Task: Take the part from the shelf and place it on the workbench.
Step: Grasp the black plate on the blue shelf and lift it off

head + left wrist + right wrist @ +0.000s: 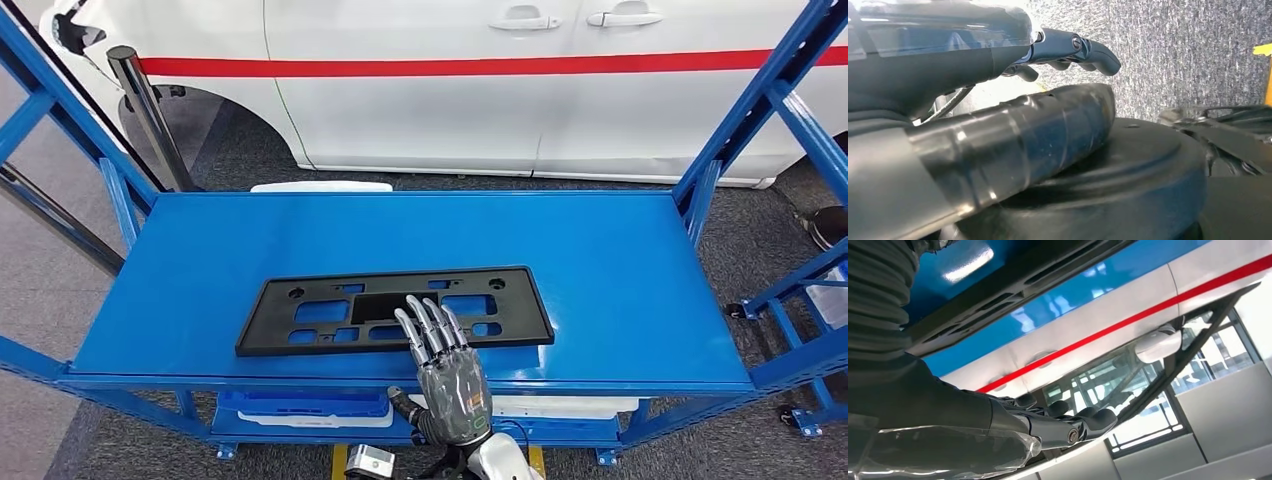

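— Item one, the part (pixel 395 310)?
— Flat black perforated panel, lying flat on the blue shelf (pixel 620 270), long side running parallel to the near edge. It sits just ahead of the right hand (pixel 445 365) and under its fingertips, probably so it can be reached from the front.

— Right hand?
— Fingers straight and slightly spread, extended over the panel's near edge; nothing clamped. Whether the tips touch, I cannot tell.

— Left hand (pixel 1013 95)?
— Hanging by the robot's body above grey floor, fingers extended, holding nothing.

— Room to move?
— Bare shelf beyond and to either side of the right hand; blue uprights (pixel 735 125) stand at the corners, well apart. A white car (pixel 450 90) stands beyond the shelf. A lift toward the robot looks unobstructed.
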`<act>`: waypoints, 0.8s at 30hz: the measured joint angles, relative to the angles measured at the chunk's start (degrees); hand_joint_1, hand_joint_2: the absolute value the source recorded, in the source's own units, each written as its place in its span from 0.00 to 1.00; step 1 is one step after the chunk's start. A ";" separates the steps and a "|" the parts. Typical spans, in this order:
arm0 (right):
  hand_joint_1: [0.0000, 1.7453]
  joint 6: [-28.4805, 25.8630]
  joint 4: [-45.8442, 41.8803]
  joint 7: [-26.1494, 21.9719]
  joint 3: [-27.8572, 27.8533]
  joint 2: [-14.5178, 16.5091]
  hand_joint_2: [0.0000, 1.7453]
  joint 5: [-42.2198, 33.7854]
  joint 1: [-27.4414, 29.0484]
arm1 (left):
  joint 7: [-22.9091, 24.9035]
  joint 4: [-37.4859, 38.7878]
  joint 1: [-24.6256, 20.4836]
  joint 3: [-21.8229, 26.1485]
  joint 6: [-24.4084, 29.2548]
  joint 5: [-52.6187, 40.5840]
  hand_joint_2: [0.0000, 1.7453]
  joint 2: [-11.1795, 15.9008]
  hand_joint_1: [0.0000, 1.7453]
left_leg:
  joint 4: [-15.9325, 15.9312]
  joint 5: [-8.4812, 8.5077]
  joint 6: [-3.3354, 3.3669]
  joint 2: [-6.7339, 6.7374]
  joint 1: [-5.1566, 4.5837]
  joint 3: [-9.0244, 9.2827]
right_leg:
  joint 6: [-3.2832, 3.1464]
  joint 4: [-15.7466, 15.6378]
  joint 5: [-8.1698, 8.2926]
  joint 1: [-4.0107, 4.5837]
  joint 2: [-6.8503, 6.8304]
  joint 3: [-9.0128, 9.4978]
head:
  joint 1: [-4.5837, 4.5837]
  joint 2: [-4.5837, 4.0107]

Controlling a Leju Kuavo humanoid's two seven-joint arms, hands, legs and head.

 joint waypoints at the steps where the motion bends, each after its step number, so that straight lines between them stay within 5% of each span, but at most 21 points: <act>1: 0.00 0.00 0.25 0.06 0.00 0.07 1.00 0.09 -0.06 | 0.05 0.00 0.00 -0.06 -0.02 0.01 0.00 0.01 0.00 | -3.41 1.29 0.18 0.00 -0.09 1.55 | 0.17 0.07 -0.09 0.10 0.04 0.03 | 0.01 0.00; 3: 0.00 -0.01 0.70 0.21 0.00 0.17 1.00 0.27 -0.21 | 0.11 0.00 -0.02 -0.17 -0.05 0.02 0.00 0.01 0.00 | -6.86 1.93 0.70 -0.05 -0.30 2.94 | 0.66 0.14 -0.09 0.28 0.04 -0.18 | 0.01 0.00; 7: 0.00 0.03 1.45 1.71 0.04 0.30 1.00 1.08 -0.53 | 0.13 0.00 0.06 -0.44 -0.12 0.17 0.00 -0.02 0.00 | -7.96 2.25 2.07 -0.04 -0.06 3.34 | 1.77 1.42 -1.06 0.32 0.00 -0.79 | 0.02 0.00; 10: 0.00 0.49 2.07 5.23 0.39 0.14 1.00 2.72 -0.80 | 0.05 0.00 -0.02 -0.82 -0.36 0.60 0.00 -0.01 0.00 | -8.29 2.37 2.89 0.13 -0.05 3.55 | 2.33 10.57 -5.70 0.19 0.00 -5.18 | 0.03 0.00; 12: 0.00 1.49 2.43 8.11 0.77 -0.23 1.00 4.06 -0.80 | -0.10 0.00 0.00 -1.02 -0.57 0.89 0.00 0.02 0.00 | -8.21 2.28 3.02 0.13 -0.12 3.57 | 2.49 15.30 -6.64 0.07 -0.01 -7.72 | 0.03 0.00; 14: 0.00 2.81 2.60 10.46 0.96 -0.60 1.00 5.32 -0.72 | -0.32 0.00 0.03 -1.13 -0.68 1.14 0.00 0.05 0.00 | -8.04 2.10 2.96 0.03 -0.12 3.70 | 2.44 12.36 -3.72 -0.06 -0.02 -6.56 | 0.03 0.00; 17: 0.00 4.37 2.54 12.78 0.98 -0.83 1.00 6.75 -0.61 | -0.59 0.00 0.04 -1.16 -0.70 1.57 0.00 0.05 0.00 | -7.41 1.53 2.25 -0.07 -0.32 3.67 | 1.94 2.44 0.40 0.06 0.01 -2.08 | 0.03 0.00; 21: 0.00 6.01 2.33 14.70 0.98 -1.14 1.00 8.08 -0.20 | -0.74 0.01 0.04 -1.20 -0.54 2.00 0.00 0.15 0.00 | -7.01 1.04 1.15 -0.03 -0.35 3.49 | 0.98 0.50 0.56 0.16 0.24 -1.34 | 0.02 0.00; 24: 0.00 7.12 2.24 15.53 0.98 -1.19 1.00 8.65 -0.13 | -0.75 0.00 0.03 -1.22 -0.27 2.26 0.00 0.25 0.00 | -1.22 -2.59 0.21 0.02 -0.08 1.00 | 0.12 0.00 0.73 -0.06 0.02 -0.99 | -0.02 0.00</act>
